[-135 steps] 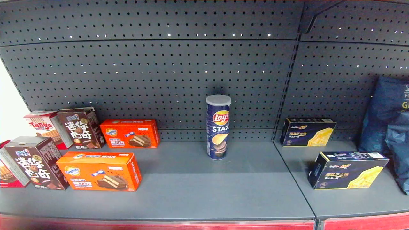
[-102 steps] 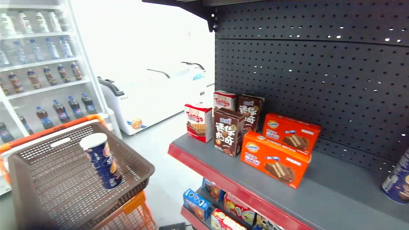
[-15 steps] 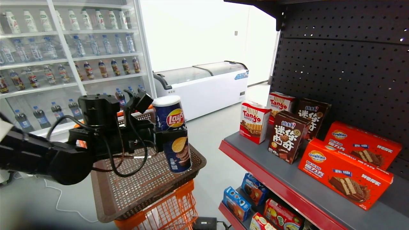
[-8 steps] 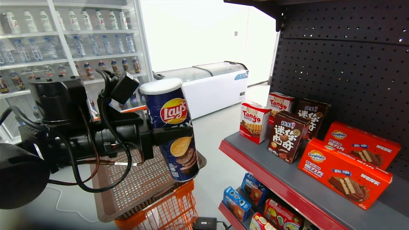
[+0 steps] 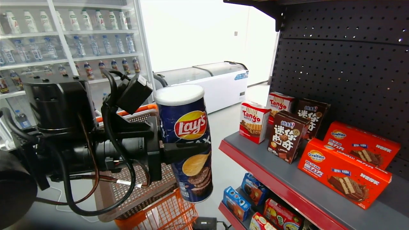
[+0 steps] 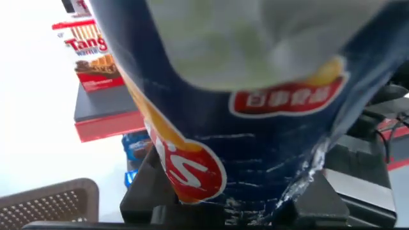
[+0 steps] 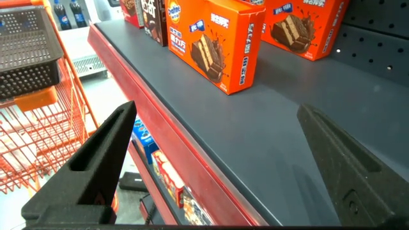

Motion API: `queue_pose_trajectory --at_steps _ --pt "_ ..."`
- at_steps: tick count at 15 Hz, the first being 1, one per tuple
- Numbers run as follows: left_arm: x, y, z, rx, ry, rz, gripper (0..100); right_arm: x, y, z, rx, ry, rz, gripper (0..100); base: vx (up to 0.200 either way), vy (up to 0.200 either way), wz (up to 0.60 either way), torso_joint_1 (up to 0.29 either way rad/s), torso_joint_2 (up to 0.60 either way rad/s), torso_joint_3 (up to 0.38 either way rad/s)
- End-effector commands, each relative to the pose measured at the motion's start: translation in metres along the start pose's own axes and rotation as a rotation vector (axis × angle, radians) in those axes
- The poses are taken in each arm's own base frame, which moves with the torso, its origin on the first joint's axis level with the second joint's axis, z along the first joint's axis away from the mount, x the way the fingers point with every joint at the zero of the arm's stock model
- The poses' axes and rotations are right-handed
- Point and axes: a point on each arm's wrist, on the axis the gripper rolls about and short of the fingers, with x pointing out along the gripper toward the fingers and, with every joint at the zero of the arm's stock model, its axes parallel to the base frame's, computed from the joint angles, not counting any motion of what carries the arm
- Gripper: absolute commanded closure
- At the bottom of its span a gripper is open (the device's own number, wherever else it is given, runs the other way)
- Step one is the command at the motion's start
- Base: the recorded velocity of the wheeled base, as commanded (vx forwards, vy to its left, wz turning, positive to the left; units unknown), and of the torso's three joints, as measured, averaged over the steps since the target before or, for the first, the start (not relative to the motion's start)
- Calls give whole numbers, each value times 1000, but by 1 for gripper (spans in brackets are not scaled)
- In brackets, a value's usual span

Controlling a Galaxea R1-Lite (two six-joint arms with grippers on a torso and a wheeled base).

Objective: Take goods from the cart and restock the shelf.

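We see the left gripper [image 5: 187,149] clamped sideways around the middle of the chip can [image 5: 185,123], one black finger [image 5: 191,149] pressed across the front of its label. The can stands nearly upright between the jaws, its pale lid above them and its base below them, in the air. In the left wrist view the can [image 6: 255,128] sits right up against the camera. Beneath and behind these jaws lies the brown mesh basket [image 5: 153,188] on the orange cart [image 5: 169,212], and the can is lifted free of it. To the open side of the jaws, across a strip of floor, is the grey shelf [image 5: 287,179] with its red-and-white wafer boxes [image 5: 254,120], brown boxes [image 5: 287,140] and orange boxes [image 5: 345,174]. The right gripper [image 7: 217,172] has its jaws spread wide and holds nothing. They hang over the front part of the shelf [image 7: 268,128], with an orange box [image 7: 214,45] standing just beyond them.
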Motion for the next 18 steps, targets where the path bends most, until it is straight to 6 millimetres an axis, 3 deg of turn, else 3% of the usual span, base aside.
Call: queue_pose_trajectory --at_steps 1,4,8,18 --pt "-4 -12 7 21 -18 -24 100 0 0 0 0 -1 1 0 0 0 0 0 0 0" --pt "-7 -27 3 22 -10 -69 100 0 0 0 0 -1 1 0 0 0 0 0 0 0" --pt "-19 -43 -20 -12 39 -91 100 0 0 0 -1 -2 1 0 0 0 0 0 0 0" --pt "-21 -45 -19 -5 32 -98 100 0 0 0 0 -1 3 0 0 0 0 0 0 0"
